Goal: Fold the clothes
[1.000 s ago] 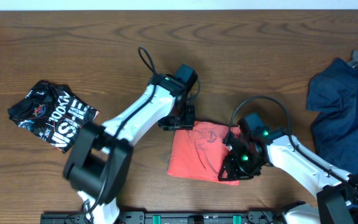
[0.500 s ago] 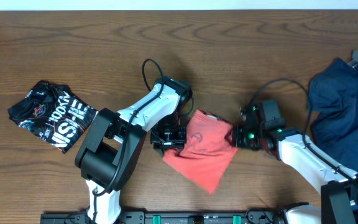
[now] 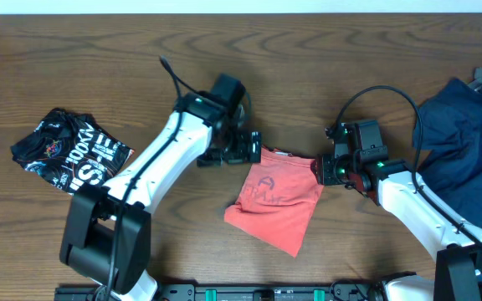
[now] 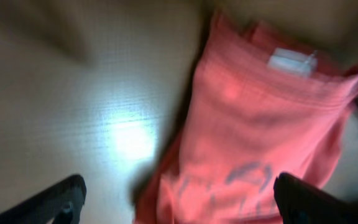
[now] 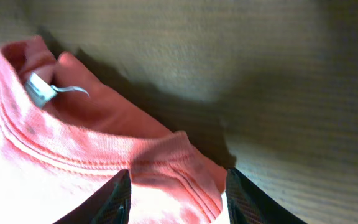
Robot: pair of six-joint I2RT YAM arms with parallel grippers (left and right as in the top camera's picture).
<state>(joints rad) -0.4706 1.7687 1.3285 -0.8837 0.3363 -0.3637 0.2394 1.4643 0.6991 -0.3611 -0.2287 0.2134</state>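
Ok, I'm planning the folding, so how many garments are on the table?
3: black printed garment at left, coral-red T-shirt in the middle, navy garment at the right edge; more may hide under it.

I see the counter (image 3: 74,67) as grained wood with a soft sheen where light falls on it. The T-shirt (image 3: 274,201) is matt knitted cloth with a ribbed collar; the navy garment (image 3: 467,159) looks matt cloth too.

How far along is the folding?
Roughly done: the black garment sits bundled at the table's left, though rumpled. In hand: the coral T-shirt lies partly folded and skewed between the left gripper and right gripper, both with jaws apart. To do: finish it, then the navy garment, a loose heap at the right.
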